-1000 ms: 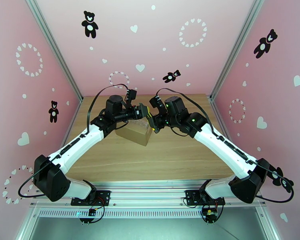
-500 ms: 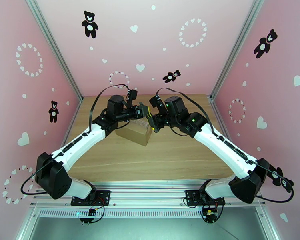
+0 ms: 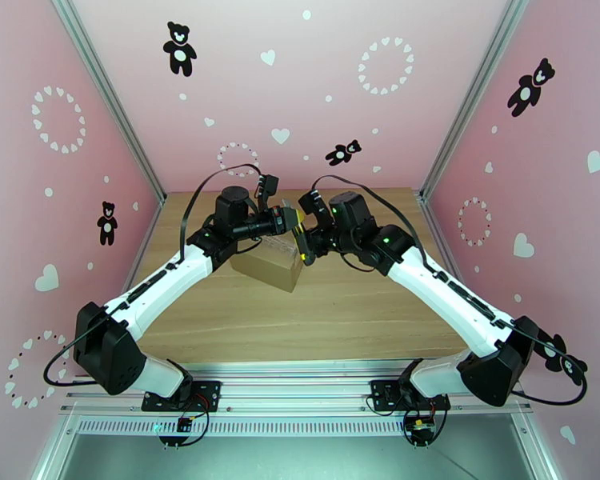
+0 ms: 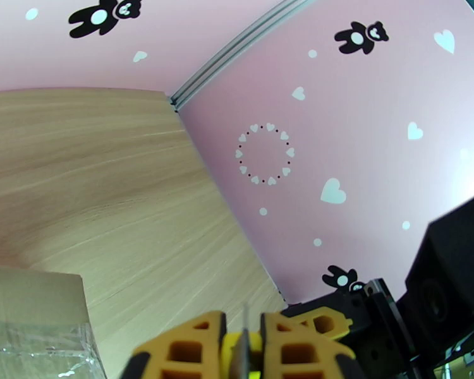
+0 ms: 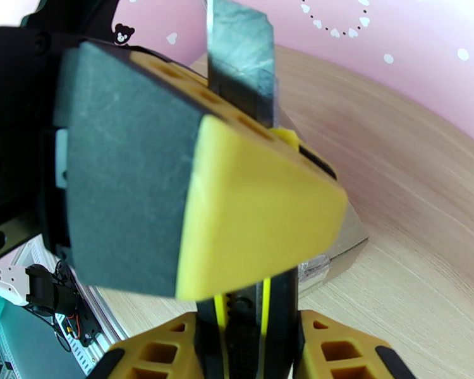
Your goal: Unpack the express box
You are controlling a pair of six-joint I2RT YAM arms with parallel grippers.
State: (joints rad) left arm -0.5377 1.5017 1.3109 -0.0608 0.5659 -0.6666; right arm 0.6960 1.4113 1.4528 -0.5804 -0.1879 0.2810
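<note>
The express box point(image 3: 266, 266), brown cardboard with shiny tape on top, lies on the wooden table point(image 3: 340, 314); one corner of it appears in the left wrist view point(image 4: 31, 317) and in the right wrist view point(image 5: 347, 238). Just above its far right end both grippers meet. My right gripper point(image 3: 305, 246) is shut on the handle of a yellow-black utility knife point(image 5: 246, 311), whose grey blade point(image 5: 240, 58) sticks up. My left gripper point(image 3: 288, 220) is shut on the thin blade end of the knife point(image 4: 244, 345); one of its fingers point(image 5: 174, 184) looms large in the right wrist view.
Pink walls with bear and heart stickers enclose the table on three sides, with metal posts in the far corners. Bare wood point(image 3: 220, 322) lies in front of the box and to its right. The arm bases point(image 3: 180, 394) sit on the near rail.
The left gripper's jaws have closed onto the knife's blade end, and the left wrist has shifted slightly up and away. The right arm and the box have stayed put.
</note>
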